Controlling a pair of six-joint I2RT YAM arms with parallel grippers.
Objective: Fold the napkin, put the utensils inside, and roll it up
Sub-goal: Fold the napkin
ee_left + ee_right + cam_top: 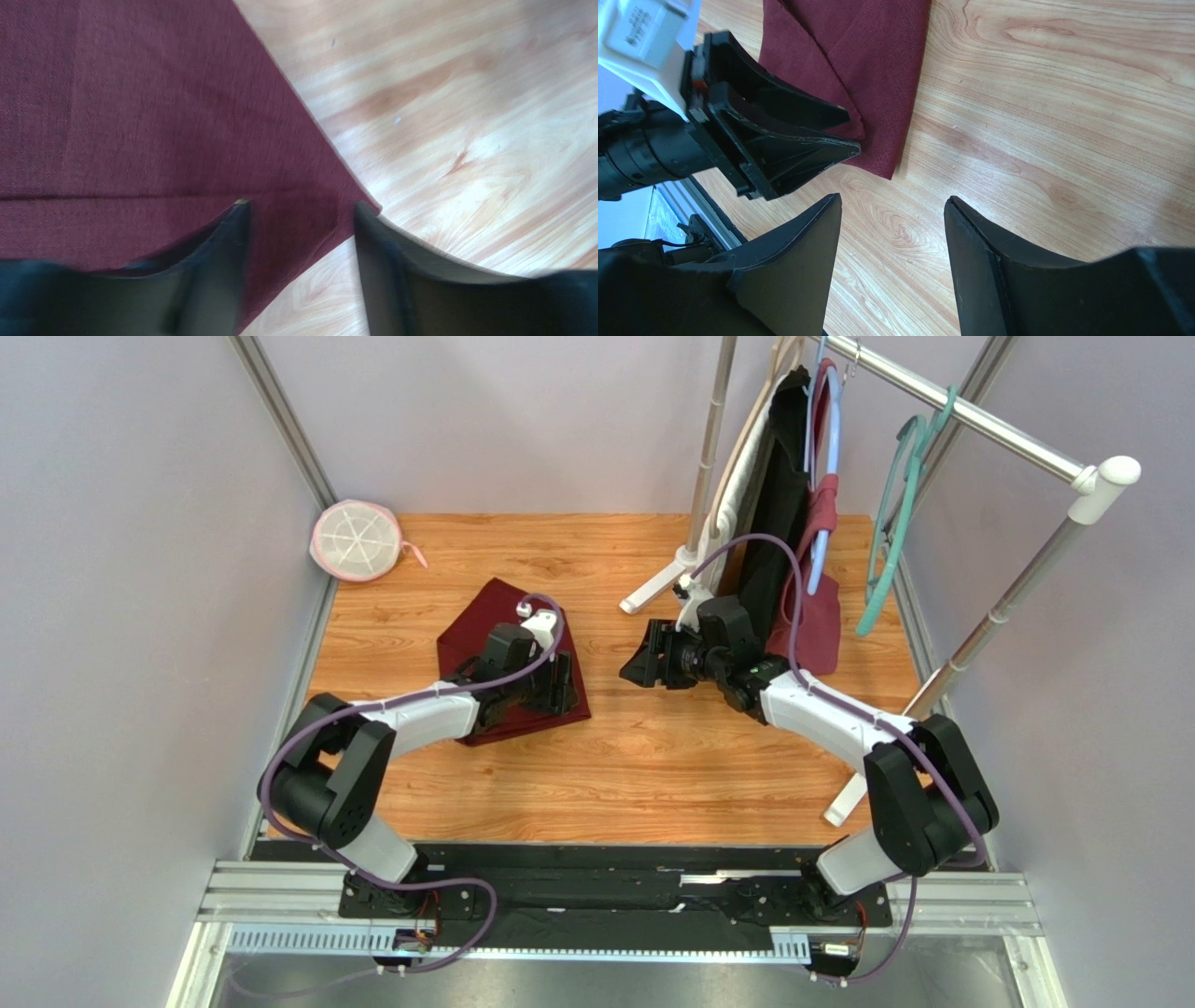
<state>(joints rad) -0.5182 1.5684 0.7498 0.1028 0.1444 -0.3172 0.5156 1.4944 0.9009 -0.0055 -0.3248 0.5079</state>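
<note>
the folded dark red soft cloth napkin (474,623) (140,105) (871,63) lies flat on the light wooden counter (673,756), left of centre. the left gripper (551,683) (298,210) (850,131) sits low over one corner, jaws apart either side of the tip. the right gripper (638,667) (892,203) hovers near it over wood, jaws apart, holding nothing.

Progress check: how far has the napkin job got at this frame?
Done: the napkin lies folded, layers overlapping. In hand: left gripper open over its corner; right gripper open above the table. Left: no utensils in view, and more folding remains.
</note>
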